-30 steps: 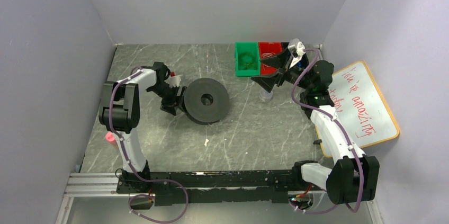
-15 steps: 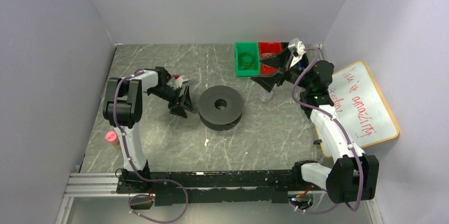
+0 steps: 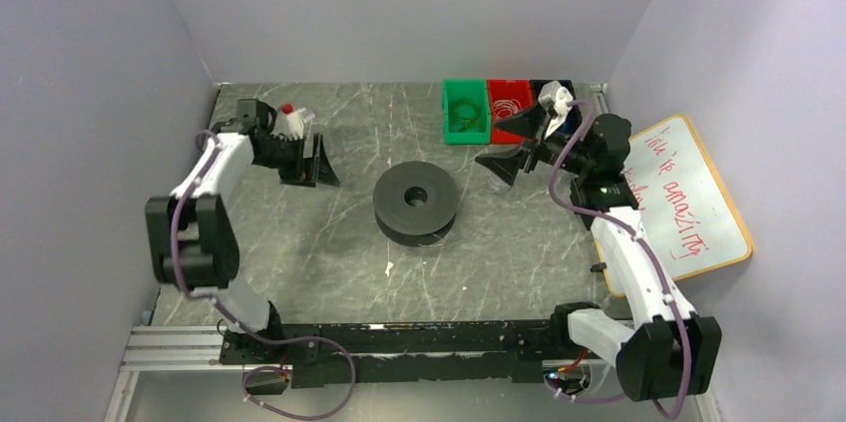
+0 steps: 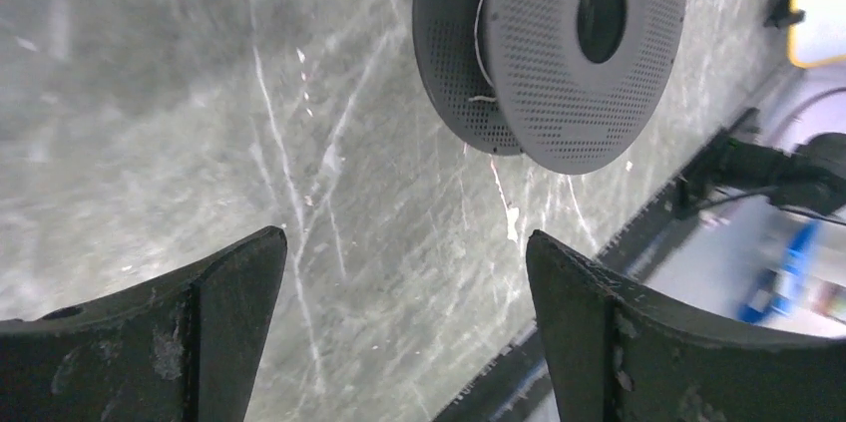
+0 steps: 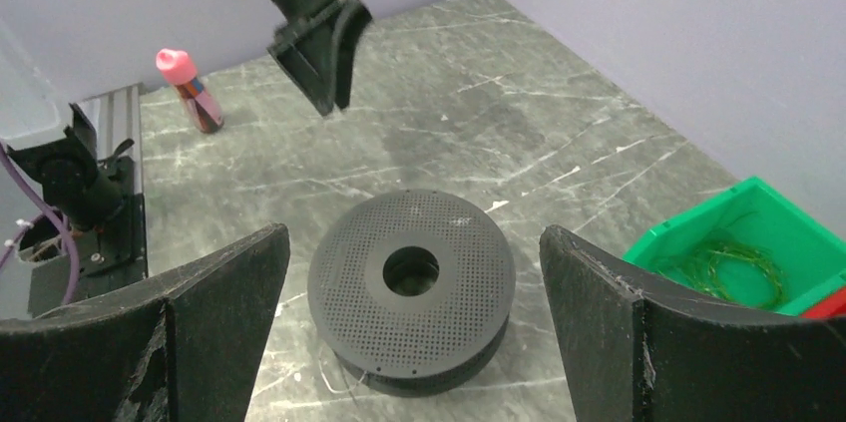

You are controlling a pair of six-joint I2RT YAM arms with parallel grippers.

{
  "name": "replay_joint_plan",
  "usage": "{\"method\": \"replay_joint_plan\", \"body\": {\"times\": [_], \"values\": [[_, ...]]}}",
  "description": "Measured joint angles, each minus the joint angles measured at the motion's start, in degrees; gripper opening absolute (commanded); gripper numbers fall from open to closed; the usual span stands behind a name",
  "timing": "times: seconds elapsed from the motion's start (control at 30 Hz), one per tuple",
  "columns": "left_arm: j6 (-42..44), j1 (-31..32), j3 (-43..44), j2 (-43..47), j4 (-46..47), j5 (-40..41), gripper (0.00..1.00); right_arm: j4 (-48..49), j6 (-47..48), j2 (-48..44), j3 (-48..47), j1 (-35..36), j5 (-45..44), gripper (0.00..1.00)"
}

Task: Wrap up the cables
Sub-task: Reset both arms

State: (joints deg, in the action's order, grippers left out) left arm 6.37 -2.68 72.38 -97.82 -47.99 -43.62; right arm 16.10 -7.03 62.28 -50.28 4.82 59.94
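The black perforated spool (image 3: 417, 201) lies flat in the middle of the table. A thin whitish cable (image 4: 481, 38) is wound between its flanges, and a short loose tail (image 5: 344, 380) curls out at its near side. My left gripper (image 3: 309, 163) hangs open and empty to the spool's left, well apart from it; in its wrist view the left gripper (image 4: 404, 242) frames bare table. My right gripper (image 3: 505, 143) is open and empty to the spool's right, near the bins, and in its own view the right gripper (image 5: 414, 232) looks down on the spool (image 5: 411, 277).
A green bin (image 3: 466, 111) with green wire and a red bin (image 3: 510, 100) with whitish curls stand at the back right. A pink-capped bottle (image 5: 190, 90) stands by the left edge. A whiteboard (image 3: 688, 201) leans at the right. A white scrap (image 3: 388, 267) lies near the spool.
The spool slid right from against the left gripper to mid-table. The left gripper then opened wider and rose. The right gripper shifted slightly.
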Motion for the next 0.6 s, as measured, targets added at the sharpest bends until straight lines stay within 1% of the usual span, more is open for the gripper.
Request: {"method": "replay_joint_plan", "body": {"times": [0.13,0.27,0.33,0.47,0.6], "values": [[0.1,0.0,-1.8,13.7,2.7,4.2,0.94,-12.7,8.3,-3.9,-3.0,0.1,-1.7,0.99],[0.7,0.0,-2.7,24.5,3.1,8.5,0.94,-29.7,17.4,-7.0,-9.1,0.2,-6.4,0.99],[1.4,0.0,-2.7,28.8,3.1,10.6,0.94,-35.9,20.3,-8.2,-11.3,0.2,-9.2,0.99],[3.9,0.0,-2.5,36.4,1.7,12.0,0.94,-44.2,20.4,-12.3,-12.2,0.2,-17.2,0.99],[7.3,0.0,-1.5,44.1,-2.4,11.5,0.94,-48.2,19.0,-20.1,-10.7,0.2,-25.6,0.99]]}}
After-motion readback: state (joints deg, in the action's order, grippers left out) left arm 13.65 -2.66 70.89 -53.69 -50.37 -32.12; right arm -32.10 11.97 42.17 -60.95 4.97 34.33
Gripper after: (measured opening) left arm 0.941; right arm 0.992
